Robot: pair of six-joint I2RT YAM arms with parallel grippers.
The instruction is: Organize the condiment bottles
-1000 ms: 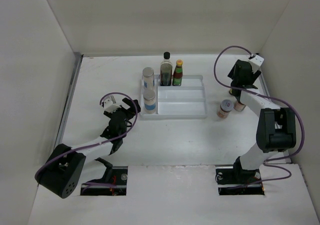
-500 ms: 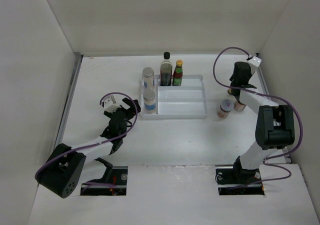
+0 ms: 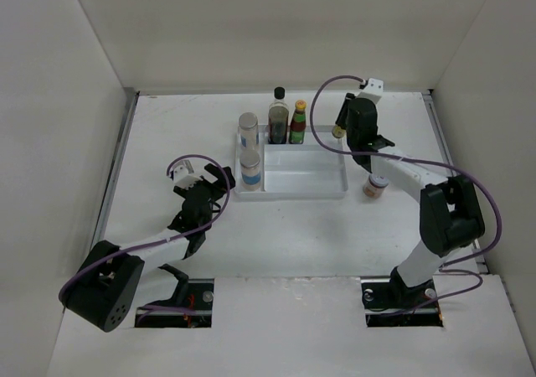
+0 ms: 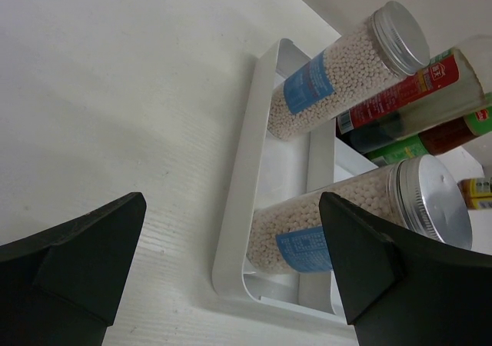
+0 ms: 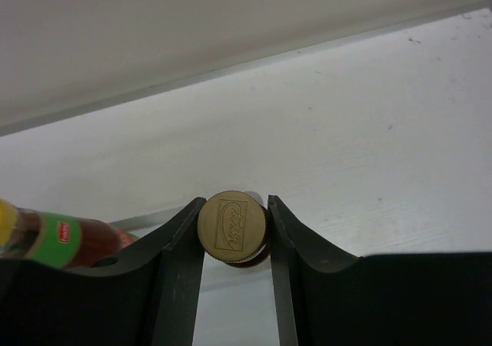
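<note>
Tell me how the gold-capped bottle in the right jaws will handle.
The gold-capped bottle looks small, so probably light. The jaws pinch only its round cap's sides, so it may swivel or slip.

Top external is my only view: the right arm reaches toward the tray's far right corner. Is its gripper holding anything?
Observer: Yes. The right wrist view shows the right gripper shut on a small bottle, a finger against each side of its gold cap.
Operator: Is the left gripper empty?
Observer: Yes. Its wrist view shows it open, nothing between the fingers, facing the white tray.
Operator: What fills the two grey-lidded jars?
Observer: Small whitish beads, behind blue labels.
</note>
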